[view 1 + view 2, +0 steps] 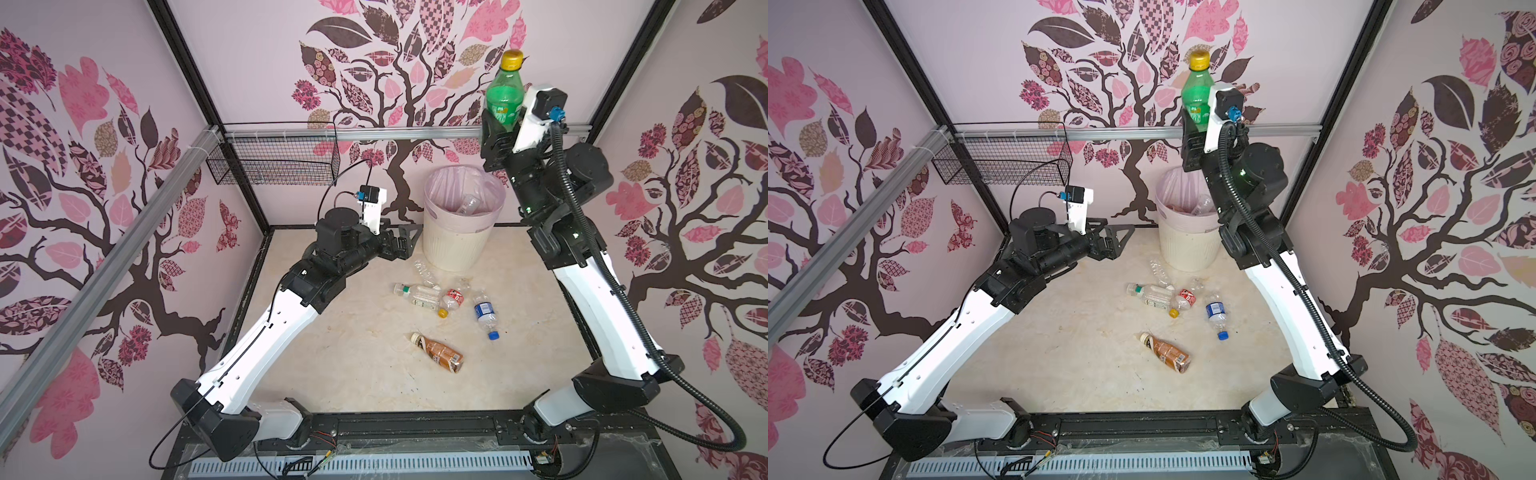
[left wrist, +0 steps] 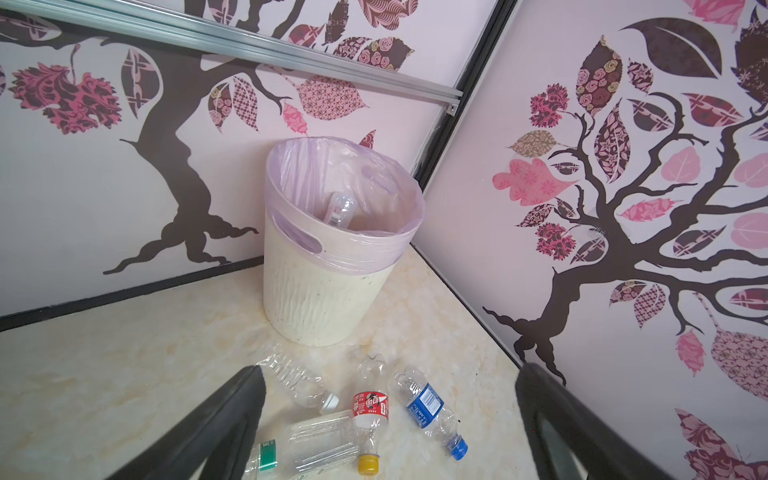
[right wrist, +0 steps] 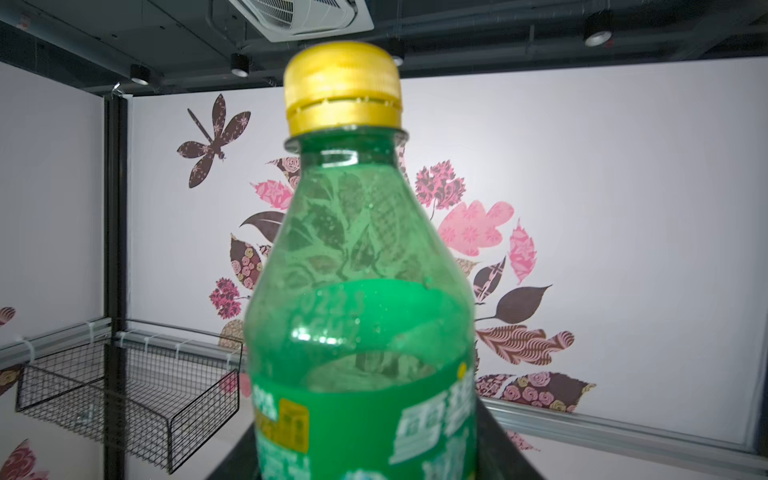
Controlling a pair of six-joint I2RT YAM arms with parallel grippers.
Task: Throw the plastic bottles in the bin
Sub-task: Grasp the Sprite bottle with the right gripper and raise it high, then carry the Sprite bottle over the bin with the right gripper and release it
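A green bottle (image 3: pixel 361 316) with a yellow cap (image 3: pixel 343 89) stands upright, close up. A black wire basket (image 3: pixel 124 399) hangs behind it.

My right gripper (image 1: pixel 502 119), closed around the green bottle (image 1: pixel 504 93), hangs high by the right side of the bin (image 1: pixel 453 245), whose mouth stands uncovered. My left gripper (image 1: pixel 409 243), jaws spread wide, sits just left of the bin's wall. A cluster of bottles (image 1: pixel 428 293) crowds the table (image 1: pixel 332 353) just near of the bin; the near-left stretch lies bare. The black wire basket (image 1: pixel 274 166) juts from the far-left wall.
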